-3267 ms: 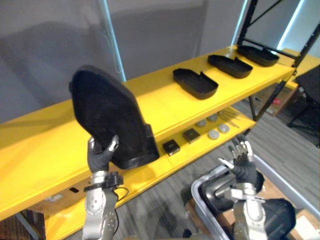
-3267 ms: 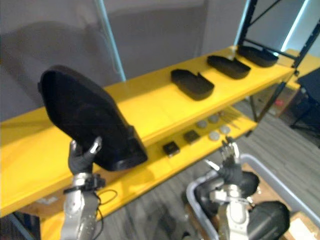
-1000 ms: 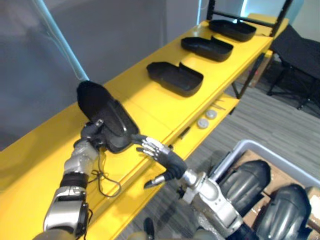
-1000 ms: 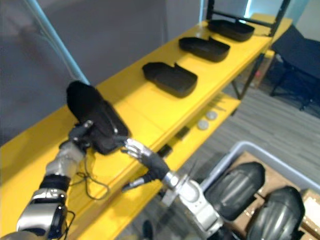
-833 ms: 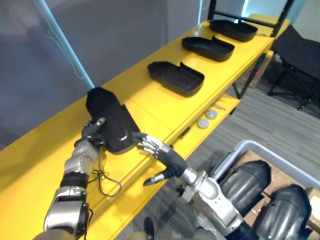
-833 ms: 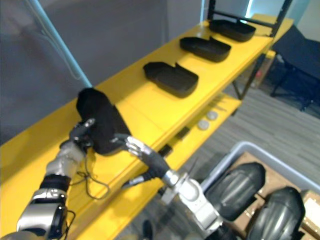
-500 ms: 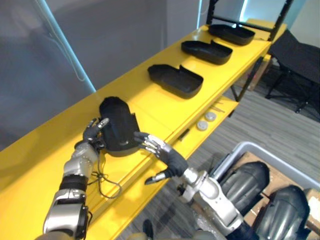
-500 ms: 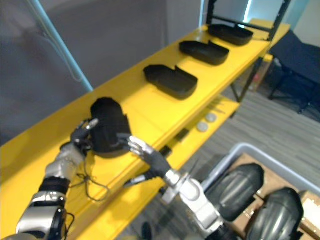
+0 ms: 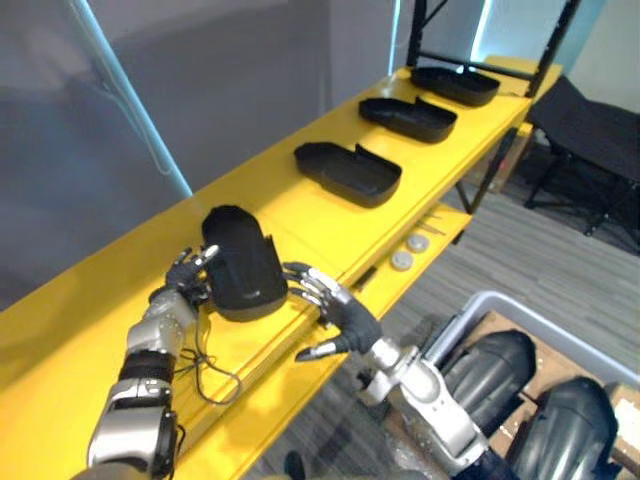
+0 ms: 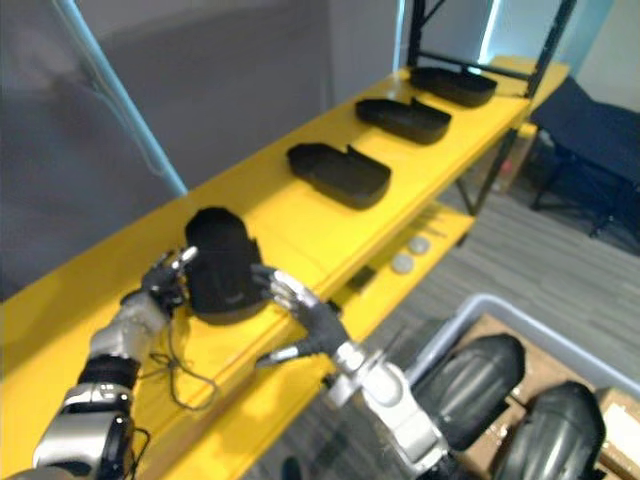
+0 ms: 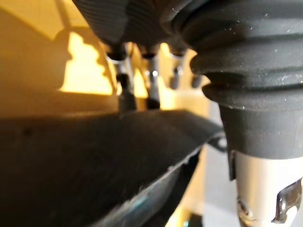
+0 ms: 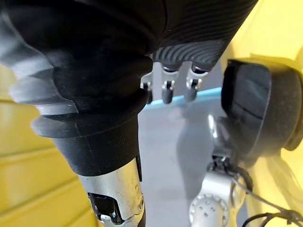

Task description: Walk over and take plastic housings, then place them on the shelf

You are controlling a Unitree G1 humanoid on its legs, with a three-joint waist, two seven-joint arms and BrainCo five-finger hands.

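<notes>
A black plastic housing (image 9: 240, 265) lies flat on the yellow shelf (image 9: 300, 215), hollow side up. My left hand (image 9: 185, 276) rests against its left edge with straight fingers (image 11: 125, 90) that lie along the dark shell (image 11: 71, 161). My right hand (image 9: 335, 306) is at the housing's right edge, fingers spread and straight, fingertips touching or just short of it. The right wrist view shows the same housing (image 12: 253, 109) past the fingers (image 12: 165, 92). Neither hand curls round it.
Three more black housings (image 9: 348, 172) (image 9: 408, 117) (image 9: 455, 84) lie in a row further along the shelf. A lower yellow shelf holds small round parts (image 9: 402, 260). A grey bin (image 9: 470, 305) at the lower right holds more housings (image 9: 492, 368).
The housing has come down from standing tilted in my left hand to lying flat on the shelf. My left hand's fingers have straightened and let it go. The right hand moved from the grey bin to beside it.
</notes>
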